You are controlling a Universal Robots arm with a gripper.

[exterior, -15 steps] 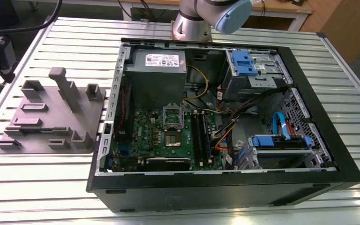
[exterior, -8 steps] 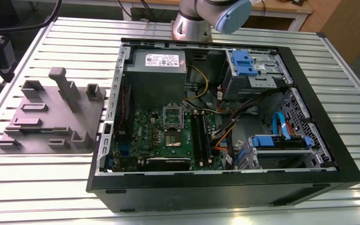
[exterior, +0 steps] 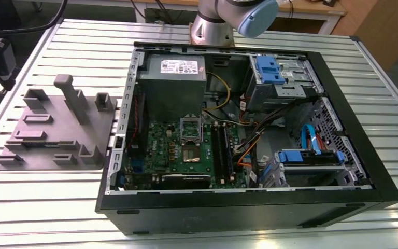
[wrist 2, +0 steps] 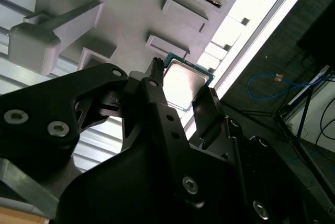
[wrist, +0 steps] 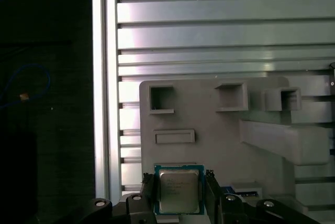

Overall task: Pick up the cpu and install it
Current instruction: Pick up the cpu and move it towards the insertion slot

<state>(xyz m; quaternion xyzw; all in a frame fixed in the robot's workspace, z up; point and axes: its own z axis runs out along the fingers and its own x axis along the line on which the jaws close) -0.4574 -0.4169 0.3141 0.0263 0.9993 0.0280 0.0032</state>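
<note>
Jaws clamp cpu [wrist 2: 183, 82], one corner hidden behind them.

From my end this is a robotics lab or workshop: the arm's base [exterior: 213, 28] stands at a slatted aluminium table [exterior: 47, 207] bearing an opened computer case [exterior: 240, 212] and a grey fixture plate [exterior: 99, 124], with what looks like a wooden workbench [exterior: 310, 8] at upper right.

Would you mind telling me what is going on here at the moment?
The robot arm's hand has the cpu gripped by its edges between two fingers, held above the grey parts holder on the slatted table. In the exterior view, the open computer case sits on the same table beside that holder. The chip is not yet installed on the motherboard.
</note>
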